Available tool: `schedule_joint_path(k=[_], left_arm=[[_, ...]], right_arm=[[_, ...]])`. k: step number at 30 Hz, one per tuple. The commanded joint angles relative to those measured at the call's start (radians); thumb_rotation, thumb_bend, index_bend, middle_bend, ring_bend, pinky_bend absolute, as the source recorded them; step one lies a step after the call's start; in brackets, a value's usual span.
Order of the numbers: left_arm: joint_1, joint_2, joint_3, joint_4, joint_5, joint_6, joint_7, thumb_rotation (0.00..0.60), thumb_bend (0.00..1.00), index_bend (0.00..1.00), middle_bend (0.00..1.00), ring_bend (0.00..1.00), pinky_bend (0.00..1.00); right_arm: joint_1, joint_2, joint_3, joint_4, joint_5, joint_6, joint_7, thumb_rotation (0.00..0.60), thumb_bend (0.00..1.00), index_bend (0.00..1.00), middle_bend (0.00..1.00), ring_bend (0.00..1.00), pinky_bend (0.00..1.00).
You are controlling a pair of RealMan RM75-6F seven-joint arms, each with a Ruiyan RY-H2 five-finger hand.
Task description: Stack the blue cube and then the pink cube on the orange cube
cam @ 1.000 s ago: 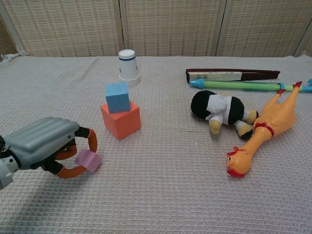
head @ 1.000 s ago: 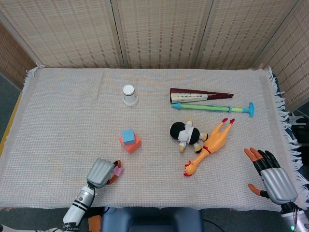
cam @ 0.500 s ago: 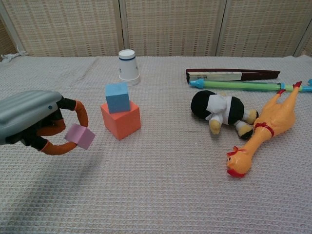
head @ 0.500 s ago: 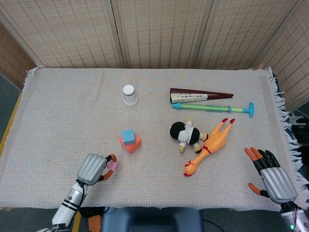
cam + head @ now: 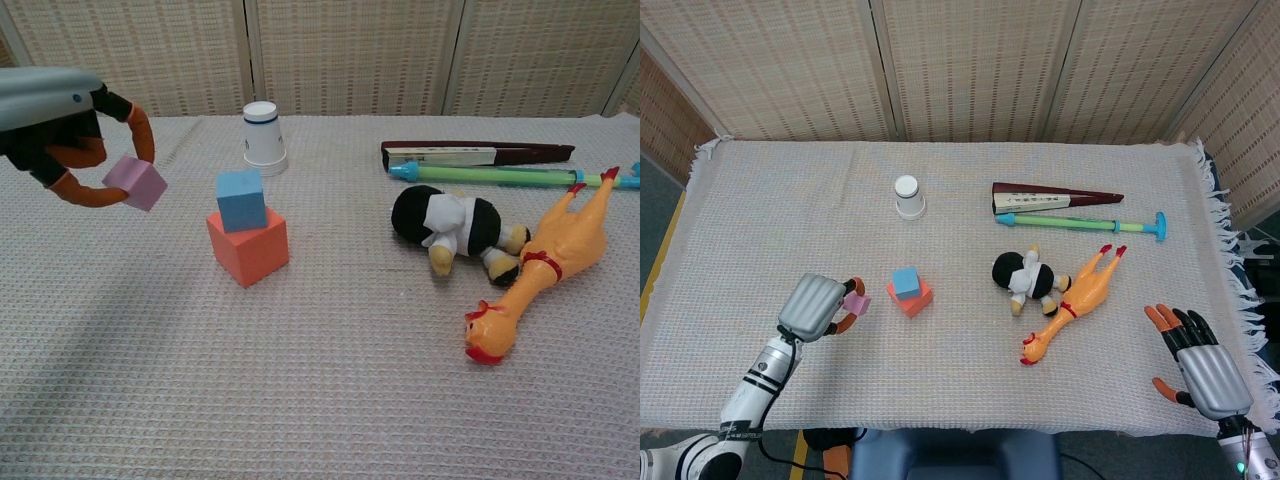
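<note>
one rubber chicken, one plush doll and one paper cup are seen. three cubes are counted: the blue cube sits askew on the orange cube; the pink cube, tilted corner-down, is pinched in the raised left hand at their nine o'clock. the right hand is spread, holding nothing.

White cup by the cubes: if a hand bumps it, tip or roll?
The cup stands upside down on its wide rim, so a light nudge probably slides it. It looks thin and light, so a harder knock likely topples it. Tapered walls would then make it roll in an arc.
</note>
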Motion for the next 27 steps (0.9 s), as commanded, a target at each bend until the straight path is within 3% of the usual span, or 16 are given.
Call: schedule_joint_path(k=[1,10,19,22,27], left_arm=[[-0.057,0.004,-0.046,-0.037,-0.102,-0.039,0.062,0.6,0.32,0.53,1.0,1.0,1.0],[-0.182,-0.035,-0.117,-0.071,-0.301,-0.054,0.15,0.6,0.32,0.54,1.0,1.0,1.0],[-0.242,-0.082,-0.12,-0.013,-0.355,-0.054,0.17,0.6,0.32,0.53,1.0,1.0,1.0],[-0.27,-0.112,-0.12,0.016,-0.384,-0.043,0.186,0.6,0.32,0.53,1.0,1.0,1.0],[-0.314,-0.149,-0.131,0.062,-0.456,-0.041,0.201,0.6,0.32,0.53,1.0,1.0,1.0]], right_arm=[[0.003,-0.002,0.001,0.0,0.005,-0.005,-0.003,0.6,0.12,0.0,0.0,0.0,0.0],[0.003,0.007,0.001,0.0,0.006,-0.002,0.014,0.6,0.12,0.0,0.0,0.0,0.0],[-0.003,0.004,0.01,0.021,-0.037,0.051,0.073,0.6,0.12,0.0,0.0,0.0,0.0],[-0.017,-0.009,0.021,0.049,-0.081,0.127,0.141,0.6,0.12,0.0,0.0,0.0,0.0],[-0.034,-0.027,0.038,0.073,-0.062,0.164,0.131,0.6,0.12,0.0,0.0,0.0,0.0]])
